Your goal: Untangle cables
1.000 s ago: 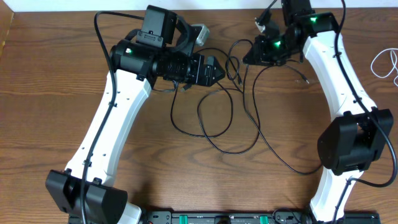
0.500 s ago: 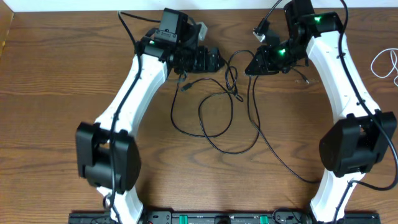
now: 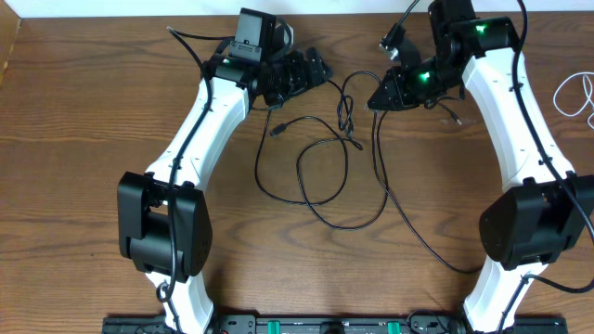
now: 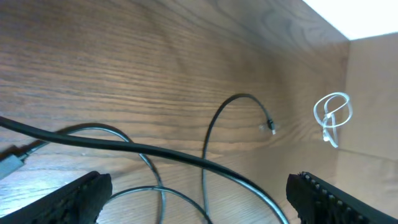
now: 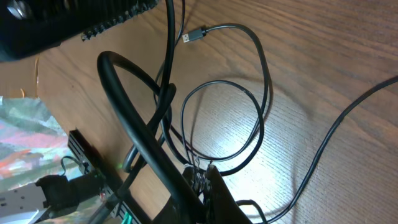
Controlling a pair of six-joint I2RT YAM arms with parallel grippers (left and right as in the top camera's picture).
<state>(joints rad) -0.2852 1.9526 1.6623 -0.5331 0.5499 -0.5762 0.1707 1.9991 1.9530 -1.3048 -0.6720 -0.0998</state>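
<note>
Several thin black cables (image 3: 325, 176) lie in crossing loops on the wooden table between the arms, one with a small plug end (image 3: 277, 130). My left gripper (image 3: 318, 67) hovers near the far edge, its jaws wide open and empty. In the left wrist view the left gripper (image 4: 199, 205) straddles cable strands (image 4: 205, 149) that lie on the table below it. My right gripper (image 3: 376, 100) is shut, and in the right wrist view thin black cable strands (image 5: 186, 118) run into the closed tips of the right gripper (image 5: 202, 177). A USB plug (image 5: 196, 34) rests farther off.
A white cable (image 3: 575, 93) lies coiled at the far right edge, and the same white cable (image 4: 333, 112) shows in the left wrist view. A thick black arm wire (image 5: 137, 118) crosses the right wrist view. The arm bases stand at the near edge.
The left arm has swung back toward the far edge and its gripper has opened a little wider. The right arm has barely moved. The cable loops lie much as before.
</note>
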